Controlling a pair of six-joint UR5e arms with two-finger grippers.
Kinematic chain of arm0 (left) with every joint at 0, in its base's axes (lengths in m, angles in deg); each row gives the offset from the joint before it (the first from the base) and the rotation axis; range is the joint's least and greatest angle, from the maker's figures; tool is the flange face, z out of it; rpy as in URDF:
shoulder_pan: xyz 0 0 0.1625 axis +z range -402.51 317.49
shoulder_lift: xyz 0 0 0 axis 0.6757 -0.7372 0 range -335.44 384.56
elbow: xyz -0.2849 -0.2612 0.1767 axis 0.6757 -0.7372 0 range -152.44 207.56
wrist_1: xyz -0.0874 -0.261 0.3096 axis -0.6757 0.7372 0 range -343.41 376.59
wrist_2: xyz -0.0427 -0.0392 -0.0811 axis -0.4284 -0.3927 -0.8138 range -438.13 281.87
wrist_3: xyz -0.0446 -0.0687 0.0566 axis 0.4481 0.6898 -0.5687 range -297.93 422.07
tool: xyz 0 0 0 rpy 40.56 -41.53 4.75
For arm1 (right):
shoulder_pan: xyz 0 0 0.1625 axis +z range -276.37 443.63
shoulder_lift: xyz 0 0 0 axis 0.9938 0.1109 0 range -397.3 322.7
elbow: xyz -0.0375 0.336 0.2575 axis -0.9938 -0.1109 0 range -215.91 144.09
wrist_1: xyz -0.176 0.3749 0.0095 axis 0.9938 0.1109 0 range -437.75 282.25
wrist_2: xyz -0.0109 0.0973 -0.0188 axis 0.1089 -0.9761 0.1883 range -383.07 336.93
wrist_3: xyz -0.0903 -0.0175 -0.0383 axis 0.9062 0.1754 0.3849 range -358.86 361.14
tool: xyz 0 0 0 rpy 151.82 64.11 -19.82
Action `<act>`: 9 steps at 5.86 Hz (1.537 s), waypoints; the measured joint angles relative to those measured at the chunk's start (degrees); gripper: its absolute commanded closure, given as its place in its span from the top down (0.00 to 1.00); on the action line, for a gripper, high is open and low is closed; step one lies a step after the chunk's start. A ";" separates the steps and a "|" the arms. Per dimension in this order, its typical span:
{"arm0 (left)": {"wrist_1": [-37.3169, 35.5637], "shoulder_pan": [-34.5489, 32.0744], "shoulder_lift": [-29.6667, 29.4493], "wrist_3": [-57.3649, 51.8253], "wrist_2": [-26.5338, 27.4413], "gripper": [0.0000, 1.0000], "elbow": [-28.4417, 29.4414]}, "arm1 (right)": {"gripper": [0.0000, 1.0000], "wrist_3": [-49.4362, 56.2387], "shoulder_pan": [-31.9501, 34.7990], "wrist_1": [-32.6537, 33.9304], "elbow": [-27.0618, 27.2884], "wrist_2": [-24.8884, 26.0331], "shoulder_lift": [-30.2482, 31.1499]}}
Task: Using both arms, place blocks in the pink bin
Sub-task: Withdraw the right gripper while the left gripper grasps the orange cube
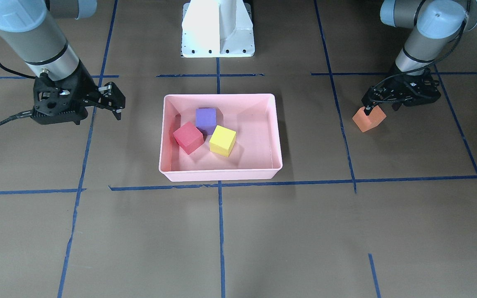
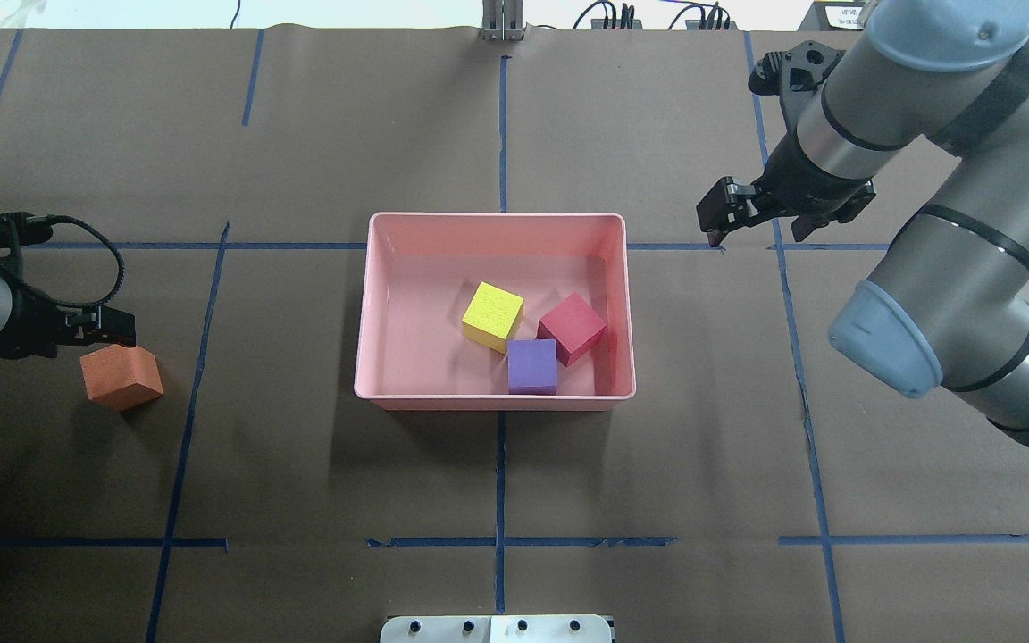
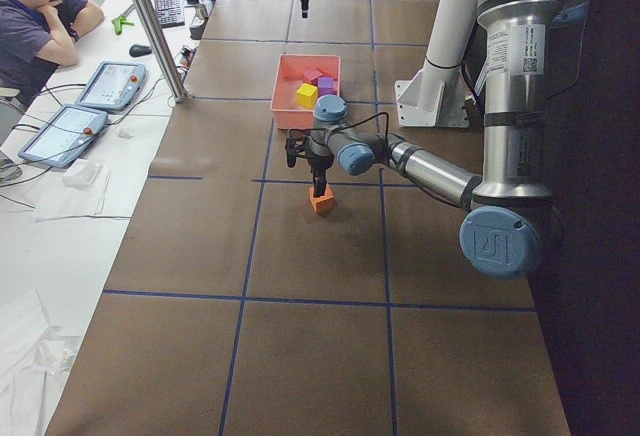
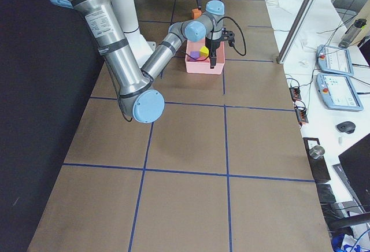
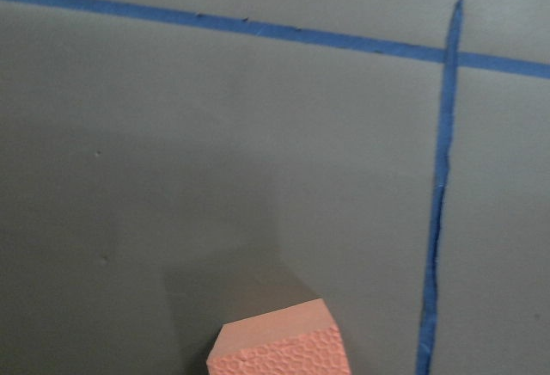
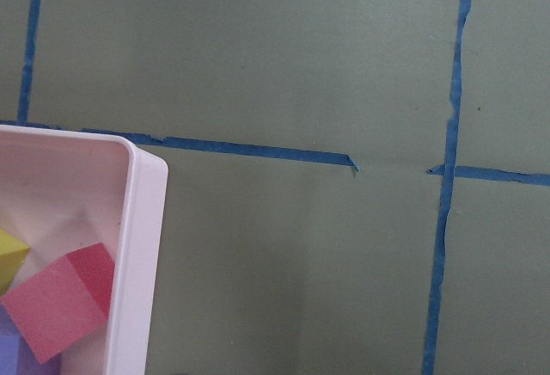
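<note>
The pink bin (image 1: 218, 96) sits mid-table and holds the red block (image 1: 188, 137), the purple block (image 1: 205, 118) and the yellow block (image 1: 222, 140). In the overhead view the bin (image 2: 497, 216) is at the centre. My left gripper (image 1: 372, 109) points down and is open just above the orange block (image 1: 369, 120), which sits on the table, far from the bin. The block also shows in the overhead view (image 2: 121, 377) and the left wrist view (image 5: 279, 345). My right gripper (image 1: 114, 103) is open and empty, beside the bin's other end.
The white pedestal base (image 1: 218, 29) stands behind the bin. Blue tape lines cross the brown table. The right wrist view shows the bin's rim (image 6: 146, 246) at its left. An operator (image 3: 40, 16) sits at a side table with tablets beyond the table's far edge.
</note>
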 measured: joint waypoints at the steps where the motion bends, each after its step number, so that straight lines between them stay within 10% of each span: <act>1: 0.22 0.62 0.02 0.34 0.14 1.00 1.05 | 1.00 0.57 0.27 -0.07 0.21 -0.11 0.54; 4: 0.32 2.75 -0.27 0.57 0.12 1.00 3.64 | 1.00 0.76 0.34 -0.21 0.82 0.02 1.71; 5: 0.32 3.56 -0.48 0.53 0.10 0.85 4.96 | 1.00 0.76 0.30 -0.32 0.87 0.20 2.18; 6: 0.32 4.01 -0.56 0.50 0.12 0.47 5.68 | 1.00 0.76 0.28 -0.41 0.90 0.38 2.42; 9: 0.17 4.14 -0.75 0.03 -0.95 0.39 4.48 | 1.00 0.76 0.29 -0.48 1.26 0.45 2.60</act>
